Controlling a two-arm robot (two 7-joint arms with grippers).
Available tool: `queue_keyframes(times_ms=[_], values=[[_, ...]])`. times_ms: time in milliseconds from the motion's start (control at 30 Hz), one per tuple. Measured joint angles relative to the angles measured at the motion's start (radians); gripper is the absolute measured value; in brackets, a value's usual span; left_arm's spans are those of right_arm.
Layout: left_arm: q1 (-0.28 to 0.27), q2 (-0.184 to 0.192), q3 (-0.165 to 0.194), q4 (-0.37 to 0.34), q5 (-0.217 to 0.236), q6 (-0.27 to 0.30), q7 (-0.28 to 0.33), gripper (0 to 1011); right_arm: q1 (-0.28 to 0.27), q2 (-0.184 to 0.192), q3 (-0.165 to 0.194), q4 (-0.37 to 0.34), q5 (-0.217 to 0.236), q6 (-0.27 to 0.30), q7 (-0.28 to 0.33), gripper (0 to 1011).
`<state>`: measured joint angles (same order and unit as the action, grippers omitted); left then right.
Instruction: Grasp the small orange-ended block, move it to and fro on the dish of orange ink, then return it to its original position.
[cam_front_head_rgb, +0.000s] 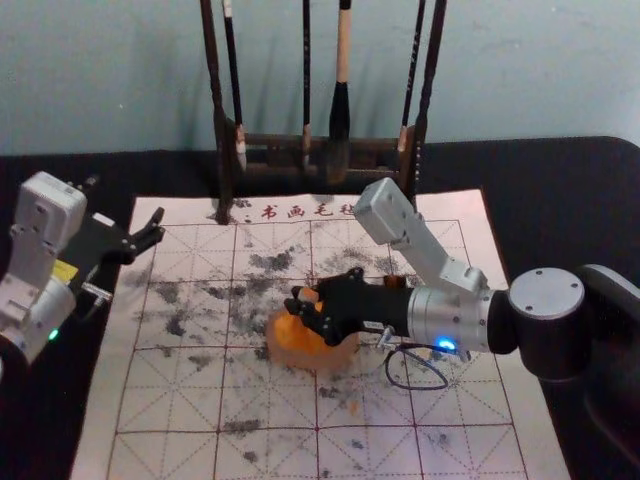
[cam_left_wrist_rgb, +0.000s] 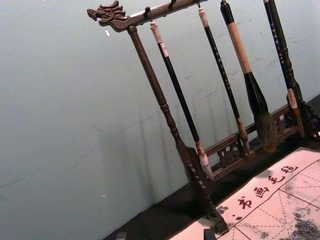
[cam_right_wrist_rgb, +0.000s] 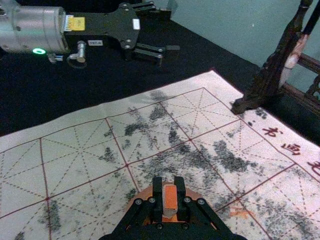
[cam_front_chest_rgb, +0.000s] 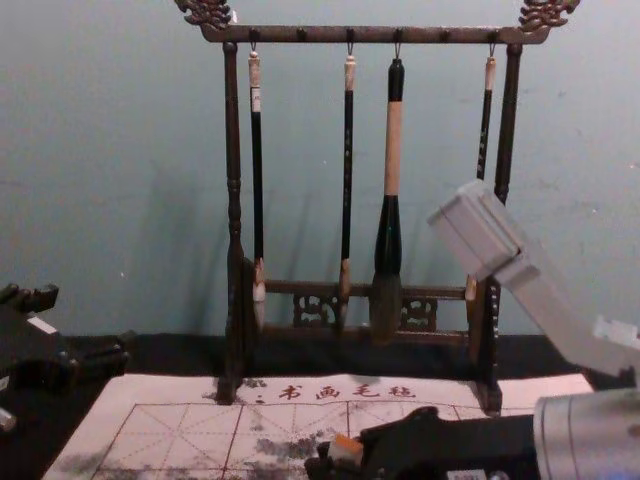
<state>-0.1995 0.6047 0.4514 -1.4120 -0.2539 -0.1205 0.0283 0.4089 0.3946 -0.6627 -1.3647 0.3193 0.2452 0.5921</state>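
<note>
1. The small block is pinched between the fingertips of the right gripper, its orange end facing up and its sides a pale, pinkish white. From where I stand, it leans slightly.
2. The dish sits right below that same gripper's fingertips, round and shallow-looking, with a pale peach rim and bright orange ink inside. I can't tell whether the block's lower end, hidden between the fingertips, touches the ink.

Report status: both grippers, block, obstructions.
Right gripper shut on block, over orange ink dish. Left gripper open, off to the left. Ink contact unclear; no obstruction seen.
</note>
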Motion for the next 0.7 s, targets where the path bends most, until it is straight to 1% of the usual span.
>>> queue_keyframes(times_ms=[133,333,467,700], values=[[0.0,0.0,0.0,0.0,0.0,0.0,0.0,1002,0.009,-0.005,0.002,0.014,-0.004,-0.002,-0.008,114],[0.0,0.0,0.0,0.0,0.0,0.0,0.0,1001,0.011,-0.004,0.011,0.018,-0.009,-0.001,-0.02,114],[0.0,0.0,0.0,0.0,0.0,0.0,0.0,1001,0.007,0.004,0.02,0.013,-0.012,0.0,-0.027,114],[0.0,0.0,0.0,0.0,0.0,0.0,0.0,1001,-0.01,0.027,0.032,-0.015,-0.018,0.003,-0.031,114]])
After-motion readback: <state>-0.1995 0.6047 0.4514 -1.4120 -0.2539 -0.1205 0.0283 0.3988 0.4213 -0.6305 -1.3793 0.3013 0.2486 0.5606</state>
